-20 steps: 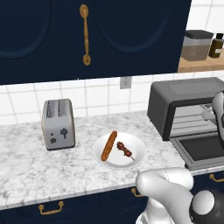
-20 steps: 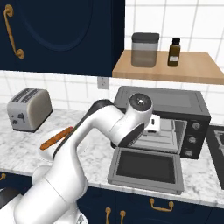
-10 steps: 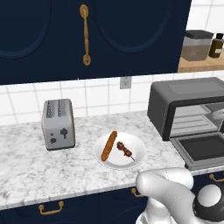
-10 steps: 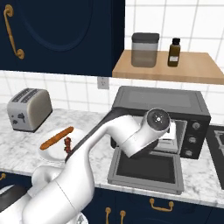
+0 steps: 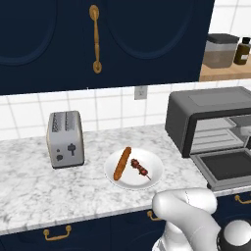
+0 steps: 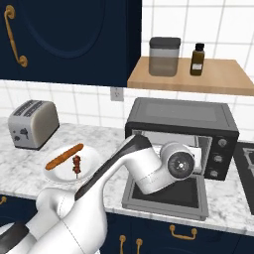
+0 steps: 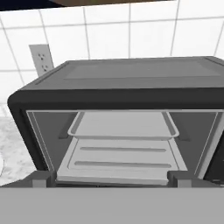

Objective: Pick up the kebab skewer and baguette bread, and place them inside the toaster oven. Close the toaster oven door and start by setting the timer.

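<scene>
The gripper's jaws stand wide apart and hold nothing; the hand faces straight into the toaster oven, just above its toaster oven door, which lies folded down flat. The arm reaches rightward across the counter. Well left, on a white plate, the baguette bread lies pointing near-to-far, slightly slanted, with the kebab skewer just beside it to the right.

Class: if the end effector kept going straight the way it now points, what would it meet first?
Probably the tray inside the open toaster oven, which the hand view faces squarely. Depth is unclear, so the tray's front edge is only a likely first contact.
</scene>
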You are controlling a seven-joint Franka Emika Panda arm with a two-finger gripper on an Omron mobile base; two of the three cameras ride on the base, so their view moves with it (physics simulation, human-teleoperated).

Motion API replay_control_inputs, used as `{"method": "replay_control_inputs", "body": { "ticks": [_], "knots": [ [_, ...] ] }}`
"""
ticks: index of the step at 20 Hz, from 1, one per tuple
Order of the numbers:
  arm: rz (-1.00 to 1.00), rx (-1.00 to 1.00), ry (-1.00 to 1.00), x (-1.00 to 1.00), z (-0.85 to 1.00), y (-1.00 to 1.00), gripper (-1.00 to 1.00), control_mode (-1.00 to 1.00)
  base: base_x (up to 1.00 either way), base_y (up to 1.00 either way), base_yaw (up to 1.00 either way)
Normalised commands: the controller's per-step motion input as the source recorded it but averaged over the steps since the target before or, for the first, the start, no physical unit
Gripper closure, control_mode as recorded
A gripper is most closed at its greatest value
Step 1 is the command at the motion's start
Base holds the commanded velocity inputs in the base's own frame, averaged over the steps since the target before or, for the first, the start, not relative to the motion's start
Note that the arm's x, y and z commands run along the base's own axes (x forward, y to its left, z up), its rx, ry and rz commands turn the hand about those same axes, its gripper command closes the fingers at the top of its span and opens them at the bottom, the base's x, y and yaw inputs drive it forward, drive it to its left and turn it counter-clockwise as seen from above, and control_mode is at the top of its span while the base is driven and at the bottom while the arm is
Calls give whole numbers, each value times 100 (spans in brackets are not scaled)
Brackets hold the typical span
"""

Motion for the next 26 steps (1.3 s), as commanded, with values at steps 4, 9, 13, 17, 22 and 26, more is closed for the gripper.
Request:
{"method": "replay_control_inputs", "body": {
  "ticks": [4, 9, 13, 17, 22, 26],
  "knots": [
    [0, 0, -2, 45, -5, 4, -100, -100, 0, 0, 0],
    [2, -9, -10, 2, -71, 0, -100, -100, 0, 0, 0],
    [4, 0, -13, 9, -2, 0, -100, -100, 0, 0, 0],
    [3, 0, -6, 37, 0, 3, -100, -100, 0, 0, 0],
    [0, 1, 0, 68, -7, -9, -100, -100, 0, 0, 0],
    [0, 0, 0, 35, -45, -9, -100, -100, 0, 0, 0]
  ]
}}
